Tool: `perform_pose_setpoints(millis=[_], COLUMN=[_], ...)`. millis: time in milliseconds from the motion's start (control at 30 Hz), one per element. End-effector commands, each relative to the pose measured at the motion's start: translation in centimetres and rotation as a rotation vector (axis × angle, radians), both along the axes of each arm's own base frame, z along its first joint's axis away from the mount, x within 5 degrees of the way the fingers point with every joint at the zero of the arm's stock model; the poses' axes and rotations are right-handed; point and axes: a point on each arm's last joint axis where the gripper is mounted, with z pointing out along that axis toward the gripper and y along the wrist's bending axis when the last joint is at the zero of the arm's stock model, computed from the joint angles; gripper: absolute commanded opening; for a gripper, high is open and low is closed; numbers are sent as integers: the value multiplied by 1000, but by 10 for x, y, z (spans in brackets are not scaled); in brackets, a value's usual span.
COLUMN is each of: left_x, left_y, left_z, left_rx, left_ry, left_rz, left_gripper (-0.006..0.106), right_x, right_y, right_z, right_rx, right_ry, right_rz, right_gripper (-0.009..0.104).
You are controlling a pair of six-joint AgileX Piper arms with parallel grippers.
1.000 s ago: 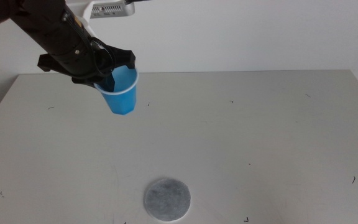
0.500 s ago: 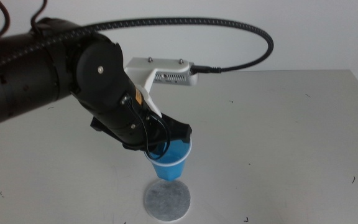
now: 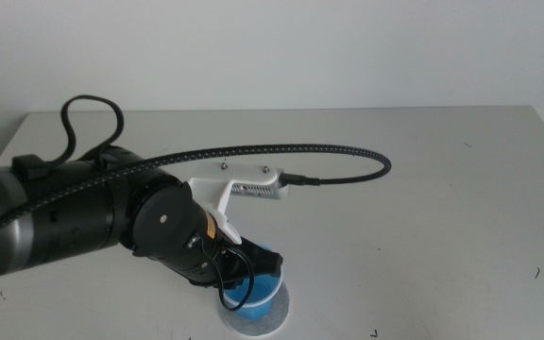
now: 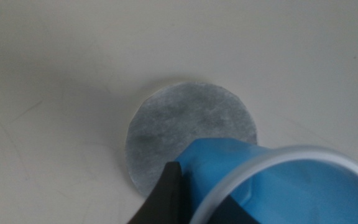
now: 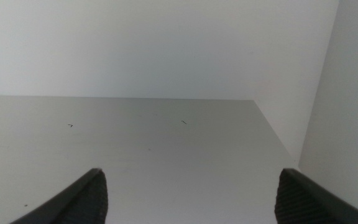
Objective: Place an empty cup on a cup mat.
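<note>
The left gripper [image 3: 246, 280] came in from the left side of the table and hung low over the near edge, its jaws pinching the rim of the cup [image 3: 263, 293], one dark jaw outside the wall and the other apparently inside, though that inner jaw was mostly hidden; the cup sat directly over the cup mat [image 3: 277, 316], so the mat lay straight below the hand rather than off to any side; in the left wrist view the cup [image 4: 272, 180] overlapped the near part of the mat [image 4: 191, 127]; whether its base was touching the felt could not be told; its long axis ran roughly upright, mouth up, perhaps slightly tilted; the next move looked like a short straight descent and release; the right gripper [image 5: 188, 193] waited spread open over bare table [image 5: 166, 143], well apart, so the left arm was plainly the nearer.
</note>
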Motion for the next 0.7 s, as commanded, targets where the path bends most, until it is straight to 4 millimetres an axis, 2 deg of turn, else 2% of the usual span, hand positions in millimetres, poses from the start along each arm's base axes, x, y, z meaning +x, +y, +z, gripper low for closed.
perform_pose_setpoints(millis=[0, 233, 433, 467, 667], left_x=[3, 10, 11, 11, 10], left_y=[-4, -9, -10, -10, -9], left_z=[7, -15, -19, -19, -14], left_rx=[-61, -52, -47, -47, -57], left_ry=[-69, -51, -44, -45, -57], left_rz=[12, 20, 21, 21, 20], left_gripper=[0, 0, 4, 7, 47], right_x=[-2, -2, -2, -2, -2], right_y=[0, 0, 0, 0, 0], right_z=[11, 11, 11, 11, 11], right_rx=[-23, -23, -23, -23, -23], right_ry=[-107, -107, -107, -107, -107], right_rz=[5, 5, 5, 5, 5], right_gripper=[94, 94, 94, 94, 94])
